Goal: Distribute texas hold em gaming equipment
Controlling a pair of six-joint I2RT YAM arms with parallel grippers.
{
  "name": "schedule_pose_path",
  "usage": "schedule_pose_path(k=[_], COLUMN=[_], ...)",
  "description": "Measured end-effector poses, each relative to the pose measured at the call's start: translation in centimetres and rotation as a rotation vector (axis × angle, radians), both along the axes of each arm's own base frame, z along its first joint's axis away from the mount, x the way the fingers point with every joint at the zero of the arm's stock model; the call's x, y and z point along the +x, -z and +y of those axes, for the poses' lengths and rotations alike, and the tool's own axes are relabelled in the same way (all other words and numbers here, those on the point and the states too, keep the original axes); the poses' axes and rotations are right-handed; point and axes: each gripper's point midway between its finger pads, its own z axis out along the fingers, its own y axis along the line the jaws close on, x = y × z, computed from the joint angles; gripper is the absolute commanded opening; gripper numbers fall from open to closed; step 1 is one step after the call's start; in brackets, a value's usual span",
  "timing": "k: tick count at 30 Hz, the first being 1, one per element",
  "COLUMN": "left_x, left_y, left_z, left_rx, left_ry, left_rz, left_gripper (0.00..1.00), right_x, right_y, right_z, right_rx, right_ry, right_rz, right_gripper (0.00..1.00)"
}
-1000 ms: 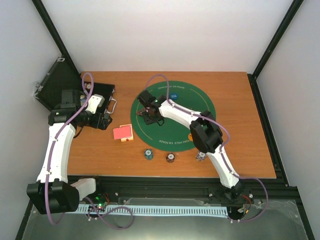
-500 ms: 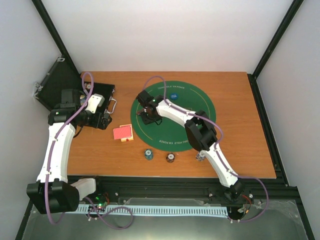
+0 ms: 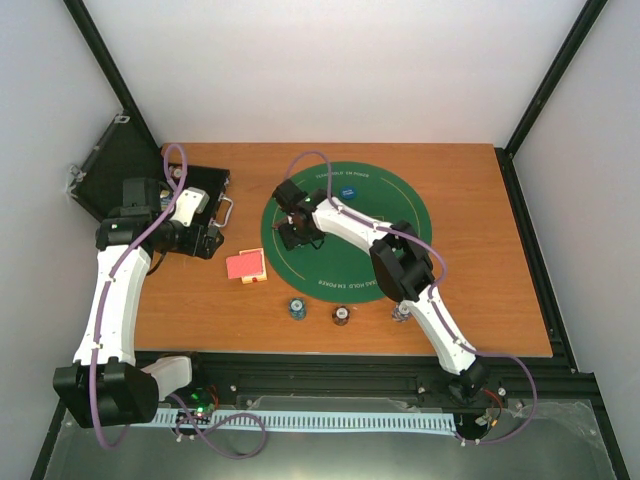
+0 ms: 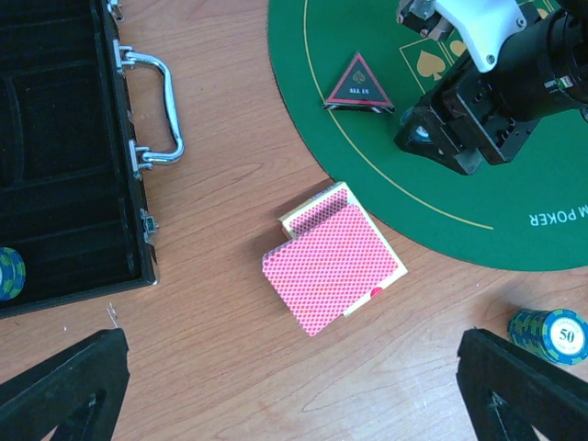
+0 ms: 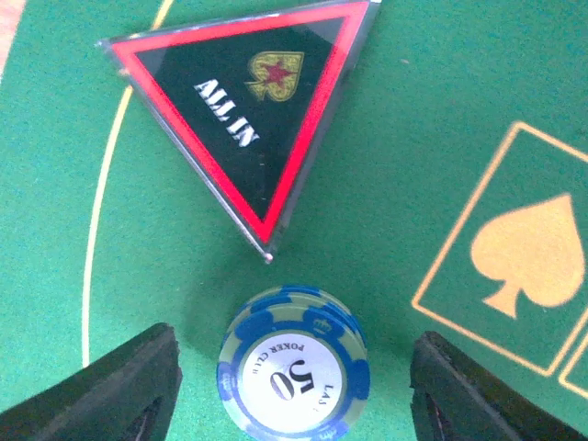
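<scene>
Poker chips [image 5: 292,367] stand centred between the spread fingers of the right gripper [image 5: 296,395], seemingly untouched; I'd move straight vertically, sparing the ALL IN button [image 5: 248,110] beside.

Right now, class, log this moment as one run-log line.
left gripper open, near red-backed cards | right gripper open, straddling blue 50 chip stack on green mat beside ALL IN triangle

Matt green felt mat [image 5: 413,110], glossy plastic triangular marker [image 5: 248,101], wood-grain table [image 4: 230,138]
</scene>
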Motion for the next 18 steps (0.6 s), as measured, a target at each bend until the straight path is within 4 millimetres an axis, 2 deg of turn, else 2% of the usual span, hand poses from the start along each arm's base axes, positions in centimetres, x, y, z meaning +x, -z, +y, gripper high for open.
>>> schedule_pose_path(k=[5,9,11,15,16,17,18], left_x=[0.1,0.2,0.2,0.1,0.1,0.1,0.1], left_y=[-0.3,-0.5,-0.4,-0.4,-0.4,-0.4,-0.4], left_z=[0.0,0.0,0.0,0.0,0.0,0.0,0.0], left_rx=[0.001,0.001,0.000,-0.001,-0.001,-0.002,-0.002], left_ry=[-0.001,0.000,0.000,0.001,0.001,0.001,0.002], left_rz=[-0.006,-0.009,-0.008,-0.005,-0.004,-0.004,-0.003], left_gripper=[1.00,1.00,1.00,1.00,1.00,1.00,1.00], right_x=[0.2,-0.3,-1.6,-7.1,-8.7,-11.2,-12.5], right_y=[-0.4,-2.6,-4.5,-7.9,-8.4,-8.7,-8.7], right_z=[-0.6,-1.4,-1.7,-0.8,-0.3,0.4,0.7], right_rx=[-0.028,-0.037,-0.031,-0.004,0.004,0.013,0.017], right_ry=[0.012,0.022,0.019,-0.038,-0.059,-0.095,-0.110], right_rz=[-0.019,-0.053,-0.075,-0.116,-0.122,-0.122,-0.118], right_gripper=[0.76,0.82,0.85,0.92,0.92,0.93,0.93])
